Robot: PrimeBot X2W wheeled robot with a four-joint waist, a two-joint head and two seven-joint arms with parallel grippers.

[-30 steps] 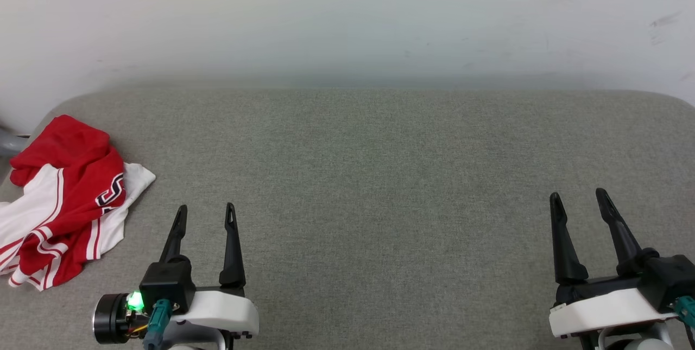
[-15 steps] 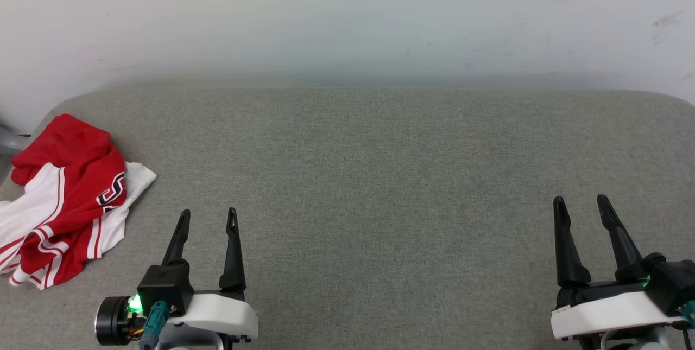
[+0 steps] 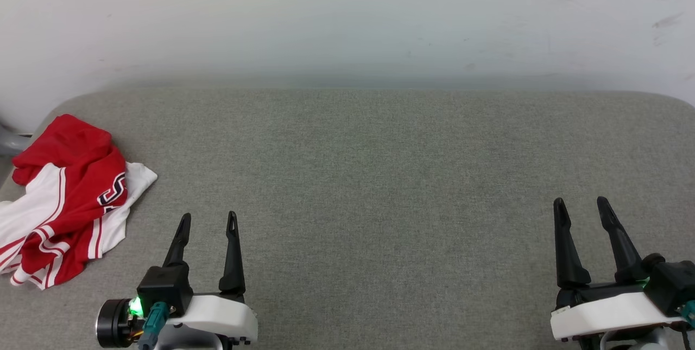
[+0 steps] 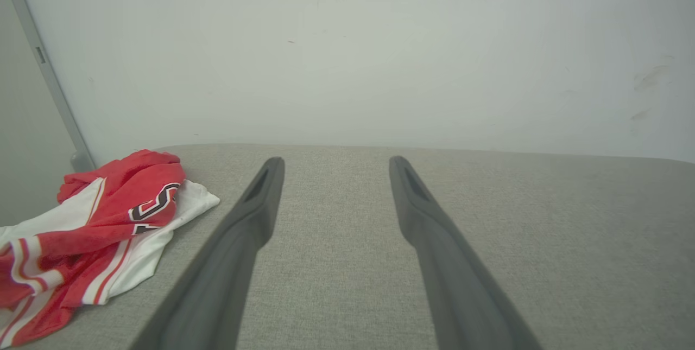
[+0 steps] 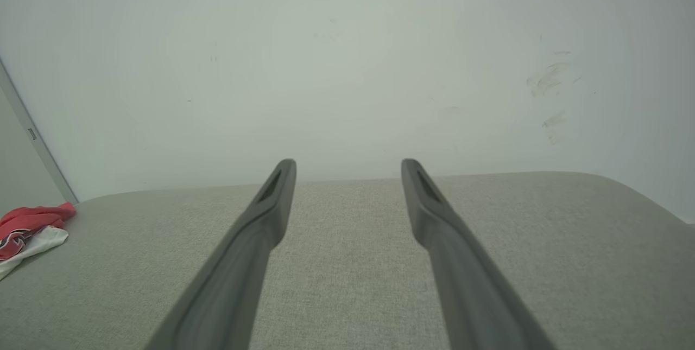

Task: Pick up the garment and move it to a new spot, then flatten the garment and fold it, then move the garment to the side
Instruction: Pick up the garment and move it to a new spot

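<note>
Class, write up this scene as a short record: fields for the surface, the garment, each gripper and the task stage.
Surface: grey fabric top against a white wall
Garment: red and white shirt, crumpled at the top's left edge
Left gripper: open, empty, right of the shirt, not touching it
Right gripper: open, empty, far from the shirt
Task stage: shirt not yet picked up

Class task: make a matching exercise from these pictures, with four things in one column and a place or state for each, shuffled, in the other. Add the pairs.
Column one
1. garment
2. left gripper
3. right gripper
4. wall

Column two
A. open, lower right of the head view
B. crumpled at the left end of the grey surface
C. open, near the garment but apart from it
D. pale, scuffed, behind the surface

Pairs: 1-B, 2-C, 3-A, 4-D
</note>
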